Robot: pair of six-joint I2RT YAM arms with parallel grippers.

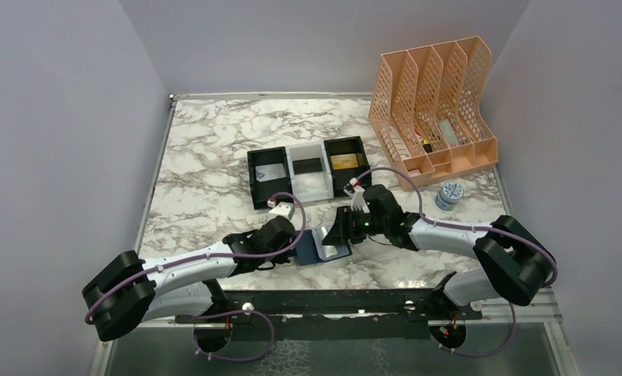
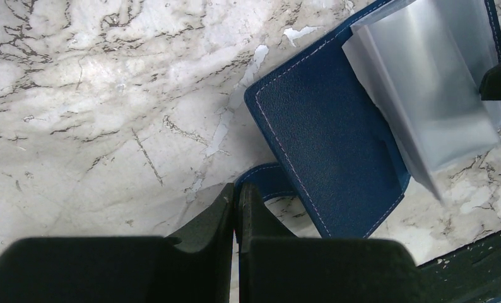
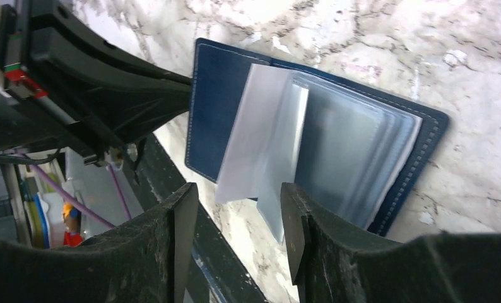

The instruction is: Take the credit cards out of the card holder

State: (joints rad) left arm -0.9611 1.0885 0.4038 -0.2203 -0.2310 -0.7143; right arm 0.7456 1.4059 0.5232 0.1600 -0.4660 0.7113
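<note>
Navy card holder (image 2: 324,145) tab pinched in left gripper (image 2: 235,188).

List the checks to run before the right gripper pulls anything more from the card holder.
1. Card holder lies open on the table: ok.
2. Left gripper shut on the side tab, pinning the holder: ok.
3. Right gripper open, with the clear sleeves between its fingers: ok.
4. A card inside the sleeves: cannot tell; they are pale and translucent.
5. Tray holds the silver card, dark card and gold card, one per compartment: ok.
</note>
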